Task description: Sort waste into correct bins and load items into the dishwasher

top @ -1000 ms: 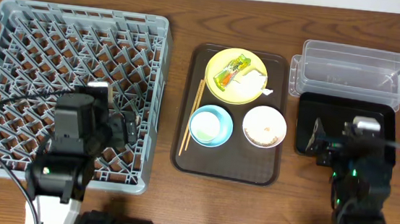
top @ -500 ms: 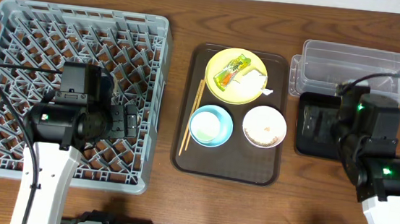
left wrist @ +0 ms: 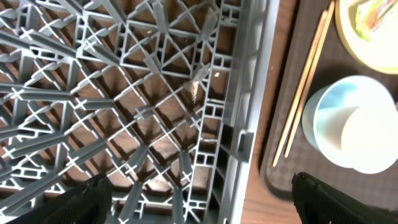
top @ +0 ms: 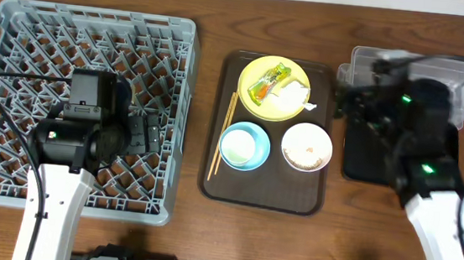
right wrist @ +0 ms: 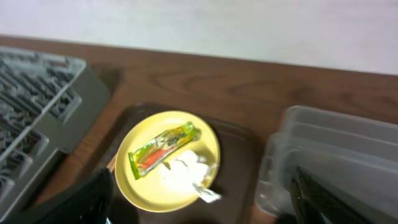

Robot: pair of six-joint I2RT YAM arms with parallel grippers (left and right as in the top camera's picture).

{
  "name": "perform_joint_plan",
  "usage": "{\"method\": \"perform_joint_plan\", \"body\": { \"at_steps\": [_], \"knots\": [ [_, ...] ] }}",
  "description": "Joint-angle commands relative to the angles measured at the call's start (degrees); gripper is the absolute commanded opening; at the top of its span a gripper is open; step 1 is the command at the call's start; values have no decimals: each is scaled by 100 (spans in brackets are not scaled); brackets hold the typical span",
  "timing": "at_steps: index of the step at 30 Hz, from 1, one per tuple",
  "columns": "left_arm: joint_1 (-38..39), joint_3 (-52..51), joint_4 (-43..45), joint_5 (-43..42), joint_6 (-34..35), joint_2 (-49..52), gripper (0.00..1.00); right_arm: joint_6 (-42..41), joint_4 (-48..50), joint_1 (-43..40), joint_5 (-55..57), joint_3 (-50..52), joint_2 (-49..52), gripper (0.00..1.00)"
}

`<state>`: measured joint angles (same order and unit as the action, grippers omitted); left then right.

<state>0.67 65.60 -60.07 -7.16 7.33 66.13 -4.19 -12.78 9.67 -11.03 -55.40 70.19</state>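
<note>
The yellow plate (top: 274, 89) (right wrist: 168, 160) on the brown serving tray carries the green-and-orange wrapper (top: 267, 83) (right wrist: 163, 149) and the white napkin (top: 292, 92) (right wrist: 183, 173). Below it are the light blue bowl (top: 244, 145) (left wrist: 333, 106) with a white cup (left wrist: 370, 142) inside, and the white bowl (top: 306, 147) holding whitish scraps. Chopsticks (top: 224, 134) (left wrist: 303, 81) lie along the tray's left side. My left gripper (top: 146, 133) (left wrist: 199, 208) hangs open over the grey dishwasher rack (top: 20, 44) (left wrist: 155, 93). My right gripper (top: 354, 97) (right wrist: 199, 205) is open and empty, between the plate and the clear tub (top: 426, 80) (right wrist: 336, 143).
The dark brown serving tray (top: 262, 196) lies mid-table. The black tray bin (top: 364, 158) lies below the clear tub, partly hidden by my right arm. Bare wooden table runs between the rack and the serving tray.
My right arm has swung up and left, from over the black tray to the clear tub's left end, facing the plate. My left arm tilted over the rack, then held.
</note>
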Motion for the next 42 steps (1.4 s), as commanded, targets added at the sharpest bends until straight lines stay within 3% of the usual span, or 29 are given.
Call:
{"method": "perform_joint_plan", "body": {
  "at_steps": [1,6,12,18,27,29,35,37,42],
  "knots": [
    [-275,212,17,31,295,4,95,4,223,431,459,-87,496,89],
    [-671,306,35,26,356,4,95,13,407,859,1051,-87,1276,89],
    [-693,304,35,26,356,4,95,-87,778,1222,1172,-87,2179,79],
    [-693,304,11,26,354,4,95,-588,1137,1473,2074,-87,2903,78],
    [-693,304,-13,26,354,4,95,-964,1373,1510,2153,-85,3582,68],
    [-693,304,-35,26,354,4,95,-1014,1410,1510,2157,-85,3615,59],
    [-693,304,-138,28,354,4,95,-1016,1690,1508,2155,-111,3560,13],
    [-693,304,-138,28,354,4,94,-1014,1661,1504,2155,-153,3462,2],
    [-693,304,-138,28,354,4,95,-1012,1526,1399,2177,-247,2813,1]
  ]
}}
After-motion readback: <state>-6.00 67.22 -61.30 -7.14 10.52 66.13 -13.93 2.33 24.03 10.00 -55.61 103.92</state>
